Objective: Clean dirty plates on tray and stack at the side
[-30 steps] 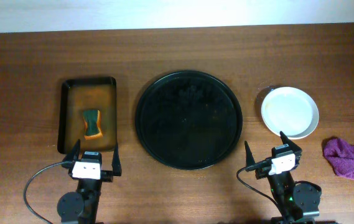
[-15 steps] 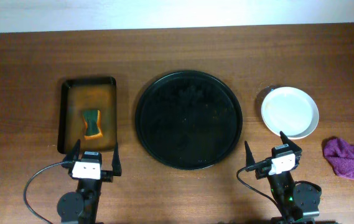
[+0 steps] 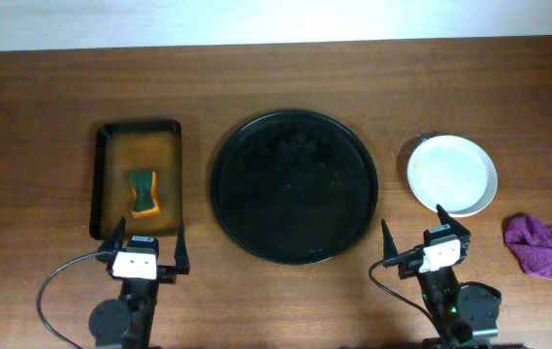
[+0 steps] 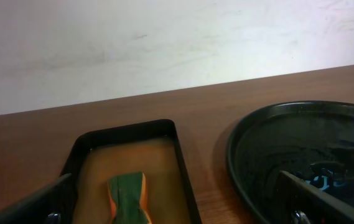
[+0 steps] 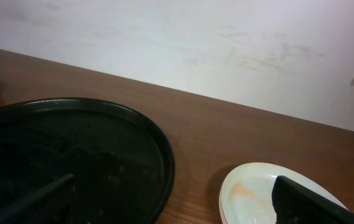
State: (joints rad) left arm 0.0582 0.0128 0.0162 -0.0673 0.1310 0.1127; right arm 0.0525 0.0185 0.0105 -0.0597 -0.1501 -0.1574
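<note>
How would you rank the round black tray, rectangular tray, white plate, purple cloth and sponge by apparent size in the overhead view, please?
1. round black tray
2. rectangular tray
3. white plate
4. purple cloth, cut off at the frame edge, so its place below the plate is unsure
5. sponge

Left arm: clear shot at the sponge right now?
Probably yes. The sponge lies alone in the pan, just ahead of the open left gripper, with nothing between them.
</note>
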